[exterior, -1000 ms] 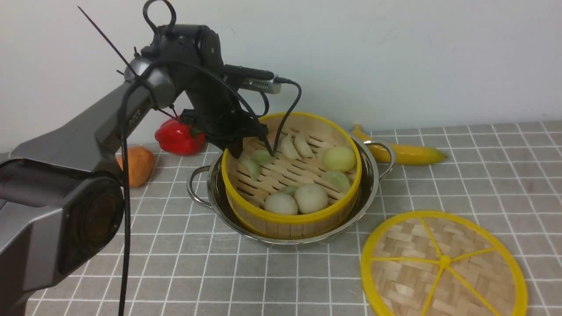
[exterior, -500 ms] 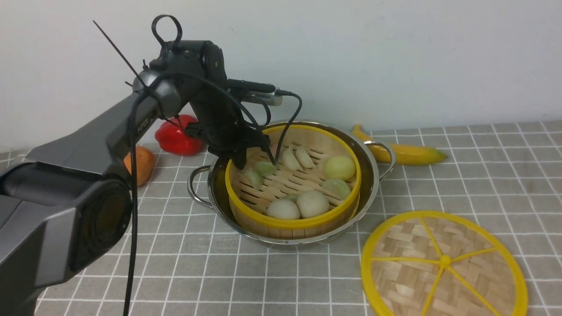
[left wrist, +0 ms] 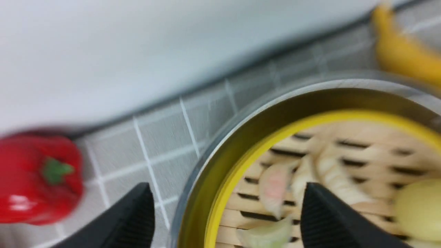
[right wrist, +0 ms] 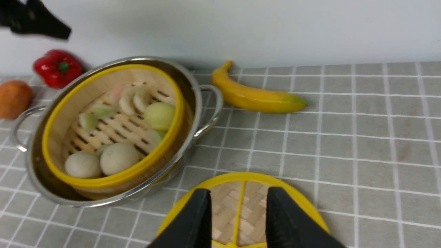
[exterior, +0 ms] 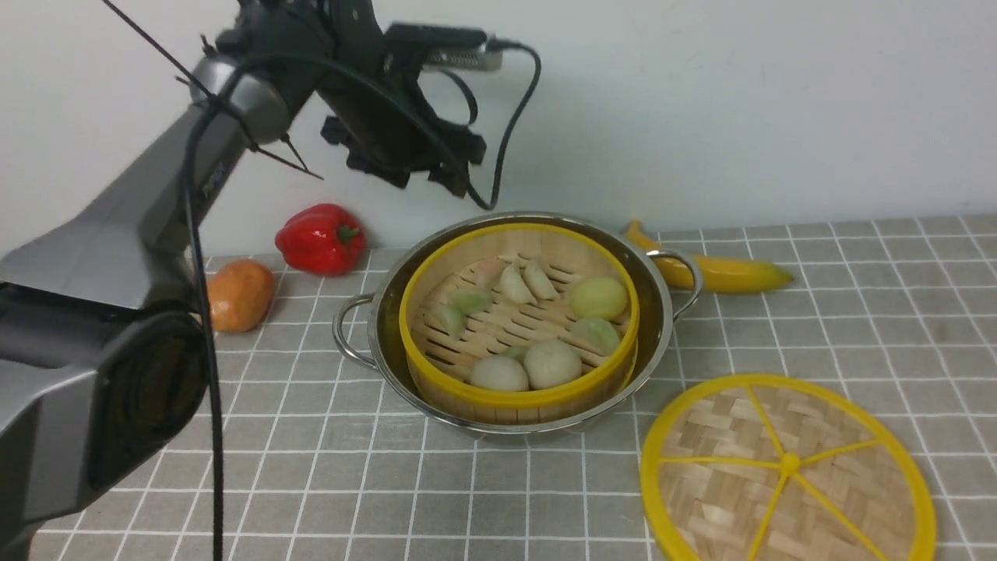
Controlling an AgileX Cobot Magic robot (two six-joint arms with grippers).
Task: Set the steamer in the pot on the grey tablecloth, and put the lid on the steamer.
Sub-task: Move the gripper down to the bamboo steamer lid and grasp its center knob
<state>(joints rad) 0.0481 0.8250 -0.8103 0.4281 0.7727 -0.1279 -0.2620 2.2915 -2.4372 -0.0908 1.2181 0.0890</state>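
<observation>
On the grey tablecloth (exterior: 857,312) the pot (exterior: 658,327) stands with the steamer (exterior: 514,399) seated level inside it, so that half looks done. The lid (exterior: 724,483) lies flat on the cloth near the pot, on my right. My left gripper (exterior: 424,179) hangs wide and empty above the pot's far rim. My right gripper (right wrist: 238,193) hovers on the near side of the lid, jaws partly apart, holding nothing. I'd pinch the rim squarely, lift level, and centre it before lowering.

The front view looks across the grey tablecloth (exterior: 818,312) to the wall (exterior: 701,93). The left wrist view sits close over the pot (left wrist: 327,84), the right wrist view farther back, looking across the lid (right wrist: 241,193); all share the steamer (exterior: 518,396).
</observation>
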